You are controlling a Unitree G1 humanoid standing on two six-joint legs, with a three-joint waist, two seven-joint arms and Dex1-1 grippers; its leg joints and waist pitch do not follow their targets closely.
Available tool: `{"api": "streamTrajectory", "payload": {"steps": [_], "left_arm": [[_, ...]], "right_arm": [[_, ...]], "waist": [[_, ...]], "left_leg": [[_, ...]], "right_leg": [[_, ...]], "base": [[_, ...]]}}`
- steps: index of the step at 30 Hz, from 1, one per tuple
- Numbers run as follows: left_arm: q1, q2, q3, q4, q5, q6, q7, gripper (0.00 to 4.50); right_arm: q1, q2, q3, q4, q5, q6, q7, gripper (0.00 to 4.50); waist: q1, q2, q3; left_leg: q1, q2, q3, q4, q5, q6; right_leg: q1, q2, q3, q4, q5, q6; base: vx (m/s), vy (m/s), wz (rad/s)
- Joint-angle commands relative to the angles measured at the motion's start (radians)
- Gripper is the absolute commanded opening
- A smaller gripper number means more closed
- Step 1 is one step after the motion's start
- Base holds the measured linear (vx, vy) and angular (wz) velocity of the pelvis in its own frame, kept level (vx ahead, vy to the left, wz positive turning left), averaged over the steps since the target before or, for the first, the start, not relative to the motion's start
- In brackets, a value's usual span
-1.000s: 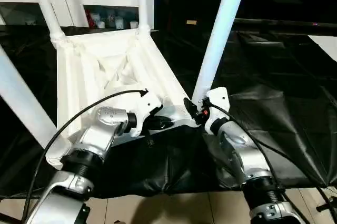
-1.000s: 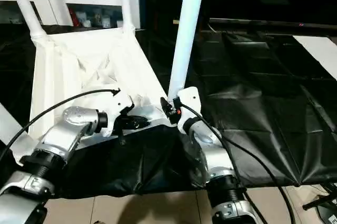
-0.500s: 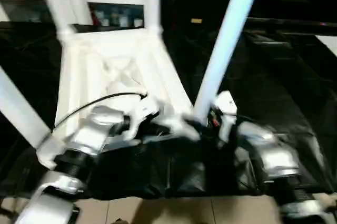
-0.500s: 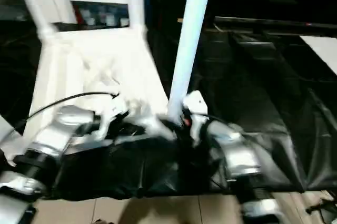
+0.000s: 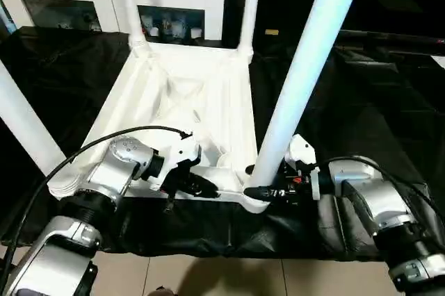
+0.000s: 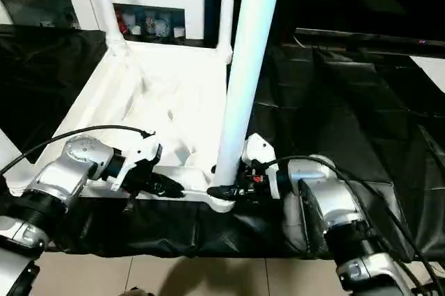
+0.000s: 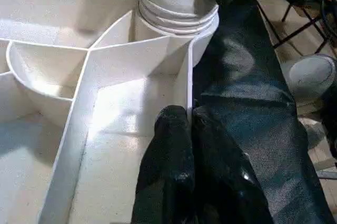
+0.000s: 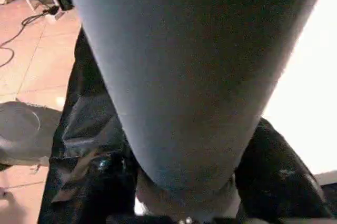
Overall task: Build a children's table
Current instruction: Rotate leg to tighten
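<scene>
Change: the children's table point(image 5: 188, 101) has been swung since a second ago, its near edge now squarer to the robot.
Table: upside down on the black sheet point(image 5: 361, 108), legs pointing up, long axis toward 12 o'clock.
Left gripper point(image 7: 189, 121): pinched shut on the near rim wall.
Right gripper point(image 5: 261, 192): clasped around the near-right leg point(image 5: 306, 67) at its base, at 5 o'clock.

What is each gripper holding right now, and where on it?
Left gripper pinches the children's table by its near edge wall; right gripper clamps the near leg's base.

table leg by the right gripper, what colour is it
White, like the rest of the children's table; the leg shows best in the left eye view.
</scene>
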Motion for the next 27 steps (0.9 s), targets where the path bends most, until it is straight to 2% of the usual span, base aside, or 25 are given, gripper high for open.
{"api": "streamTrajectory", "payload": {"steps": [1,7,8,10,12,13,14,15,16,17,18,20,22,25,26,27], "left_arm": [[-0.015,-0.003,-0.021,0.043,0.029,-0.003,0.019,0.0],[-0.007,-0.01,-0.01,0.041,0.024,0.015,0.048,0.0],[0.0,-0.018,0.002,0.033,0.022,0.032,0.086,0.0],[0.003,-0.022,0.006,0.029,0.022,0.041,0.106,0.0],[0.011,-0.045,0.02,0.017,0.025,0.069,0.174,0.0],[0.013,-0.054,0.025,0.014,0.026,0.078,0.2,0.0],[0.021,-0.099,0.042,-0.003,0.026,0.118,0.291,0.0],[0.021,-0.099,0.042,-0.003,0.026,0.118,0.291,0.0],[0.022,-0.125,0.049,-0.009,0.031,0.129,0.343,0.0],[0.026,-0.152,0.05,-0.021,0.035,0.148,0.38,0.0],[0.027,-0.17,0.048,-0.025,0.039,0.155,0.404,0.0],[0.03,-0.21,0.044,-0.038,0.046,0.173,0.46,0.0],[0.028,-0.258,0.033,-0.038,0.053,0.19,0.507,0.0],[0.024,-0.285,0.022,-0.031,0.064,0.194,0.533,0.0],[0.022,-0.285,0.012,-0.025,0.075,0.19,0.535,0.0],[0.022,-0.283,0.009,-0.023,0.077,0.188,0.532,0.0]], "right_arm": [[0.013,0.017,0.071,0.006,0.004,0.028,0.075,2.09],[0.032,0.041,0.039,-0.006,0.021,0.042,0.007,2.04],[0.042,0.064,0.013,-0.001,0.01,0.041,-0.074,2.04],[0.044,0.074,0.002,0.004,0.0,0.039,-0.118,2.03],[0.045,0.122,-0.042,0.039,-0.04,0.013,-0.288,2.01],[0.044,0.138,-0.058,0.051,-0.05,0.01,-0.344,1.99],[0.042,0.203,-0.113,0.087,-0.072,-0.01,-0.529,1.97],[0.042,0.203,-0.113,0.087,-0.072,-0.01,-0.529,1.96],[0.038,0.239,-0.138,0.102,-0.071,0.007,-0.609,1.96],[0.035,0.272,-0.153,0.116,-0.082,0.011,-0.688,1.95],[0.031,0.294,-0.159,0.126,-0.087,0.015,-0.731,1.95],[0.022,0.345,-0.171,0.147,-0.102,0.021,-0.833,1.95],[-0.003,0.403,-0.166,0.188,-0.127,0.011,-0.927,1.95],[-0.023,0.439,-0.155,0.213,-0.144,-0.013,-0.962,1.95],[-0.031,0.451,-0.157,0.217,-0.137,-0.038,-0.957,2.51],[-0.033,0.453,-0.159,0.217,-0.134,-0.044,-0.954,2.51]], "waist": [[0.001,0.004,-0.053],[0.001,0.004,-0.052],[0.0,0.002,-0.051],[-0.003,0.001,-0.048],[-0.01,0.0,-0.043],[-0.012,-0.001,-0.042],[-0.018,0.001,-0.04],[-0.027,0.0,-0.039],[-0.029,-0.002,-0.041],[-0.039,-0.001,-0.043],[-0.046,0.004,-0.041],[-0.054,0.004,-0.044],[-0.058,0.004,-0.043],[-0.063,0.009,-0.044],[-0.064,0.011,-0.043],[-0.063,0.01,-0.045]], "left_leg": [[0.015,0.022,-0.006,-0.063,-0.238,0.024],[0.016,0.024,-0.007,-0.067,-0.267,0.011],[0.016,0.024,-0.008,-0.067,-0.275,0.008],[0.016,0.022,-0.01,-0.07,-0.3,-0.003],[0.02,0.02,-0.015,-0.073,-0.362,-0.025],[0.019,0.02,-0.017,-0.074,-0.37,-0.032],[0.019,0.02,-0.02,-0.077,-0.386,-0.046],[0.017,0.016,-0.026,-0.079,-0.409,-0.056],[0.017,0.015,-0.028,-0.079,-0.411,-0.057],[0.014,0.016,-0.031,-0.081,-0.41,-0.055],[0.014,0.015,-0.03,-0.081,-0.419,-0.054],[0.017,0.015,-0.03,-0.081,-0.427,-0.056],[0.016,0.013,-0.028,-0.081,-0.431,-0.043],[0.018,0.013,-0.027,-0.082,-0.445,-0.042],[0.017,0.012,-0.027,-0.083,-0.447,-0.042],[0.02,0.013,-0.026,-0.082,-0.455,-0.039]], "right_leg": [[0.035,-0.034,0.018,-0.06,-0.142,-0.23],[0.033,-0.036,0.019,-0.065,-0.197,-0.219],[0.033,-0.036,0.019,-0.067,-0.212,-0.215],[0.029,-0.039,0.021,-0.072,-0.262,-0.2],[0.02,-0.041,0.021,-0.085,-0.4,-0.162],[0.02,-0.042,0.021,-0.086,-0.43,-0.15],[0.016,-0.044,0.021,-0.091,-0.478,-0.133],[0.016,-0.044,0.016,-0.097,-0.54,-0.11],[0.019,-0.045,0.014,-0.099,-0.561,-0.097],[0.019,-0.043,0.014,-0.099,-0.554,-0.09],[0.014,-0.04,0.015,-0.102,-0.539,-0.093],[0.011,-0.038,0.014,-0.102,-0.511,-0.102],[0.01,-0.034,0.015,-0.103,-0.49,-0.105],[0.009,-0.032,0.016,-0.105,-0.457,-0.107],[0.01,-0.031,0.016,-0.105,-0.449,-0.107],[0.009,-0.03,0.017,-0.105,-0.435,-0.109]], "base": [[0.0,0.0,0.0],[0.0,0.0,0.0],[0.0,0.0,0.0],[0.0,0.0,0.0],[0.0,0.0,0.0],[0.0,0.0,0.0],[0.0,0.0,0.0],[0.0,0.0,0.0],[0.0,0.0,0.0],[0.0,0.0,0.0],[0.0,0.0,0.0],[0.0,0.0,0.0],[0.0,0.0,0.0],[0.0,0.0,0.0],[0.0,0.0,0.0],[0.0,0.0,0.0]]}}
